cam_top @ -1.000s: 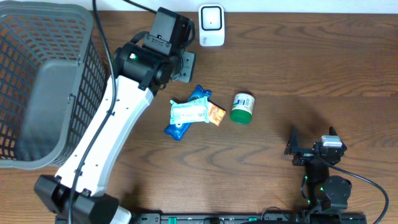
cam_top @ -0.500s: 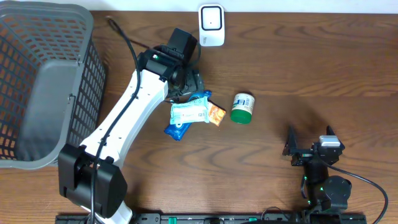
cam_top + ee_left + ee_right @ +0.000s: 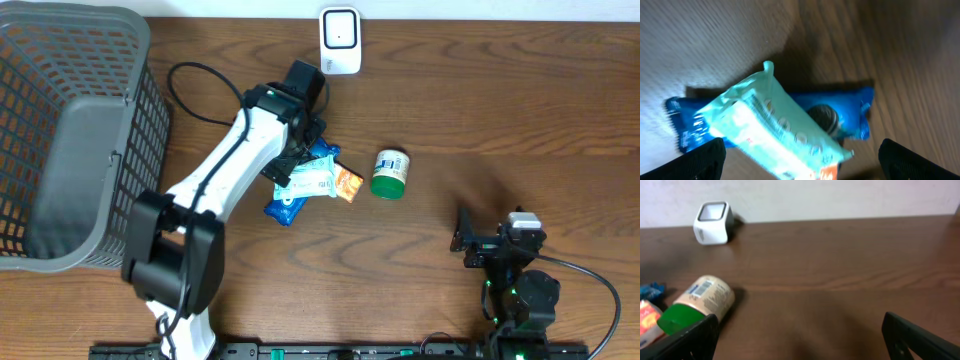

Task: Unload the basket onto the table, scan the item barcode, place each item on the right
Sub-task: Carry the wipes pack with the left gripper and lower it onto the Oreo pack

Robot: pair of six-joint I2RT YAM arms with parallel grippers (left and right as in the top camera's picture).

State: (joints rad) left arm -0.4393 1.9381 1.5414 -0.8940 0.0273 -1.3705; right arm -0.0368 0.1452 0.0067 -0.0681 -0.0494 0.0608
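Over the middle of the tabletop [image 3: 480,110], the left pincer [image 3: 800,162] is hovering with jaws spread wide, gripping nothing, the pale teal packet [image 3: 308,183] lying under it across the blue packet [image 3: 283,207]. Nothing is being lifted yet, so picking, carrying to the white scanner [image 3: 340,40] and scanning are all remaining, I judge. The right pincer [image 3: 800,342] is resting open, well apart.
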